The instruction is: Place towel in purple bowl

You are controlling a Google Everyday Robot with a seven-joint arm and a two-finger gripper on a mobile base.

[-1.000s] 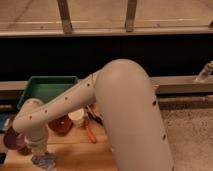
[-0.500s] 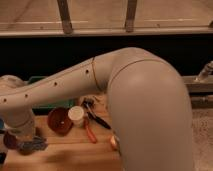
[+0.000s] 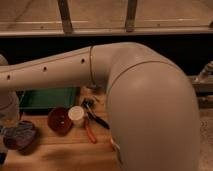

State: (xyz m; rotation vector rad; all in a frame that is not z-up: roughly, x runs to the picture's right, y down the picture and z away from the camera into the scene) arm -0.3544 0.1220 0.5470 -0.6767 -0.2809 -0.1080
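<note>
I judge this to be the placing step: the crumpled grey-blue cloth towel [image 3: 18,131] seems to hang from my claw over the dark purple round bowl [image 3: 26,146], my claw [image 3: 4,129] hangs just left of that bowl, how wide I cannot tell, and next I must let go and lift clear.
</note>
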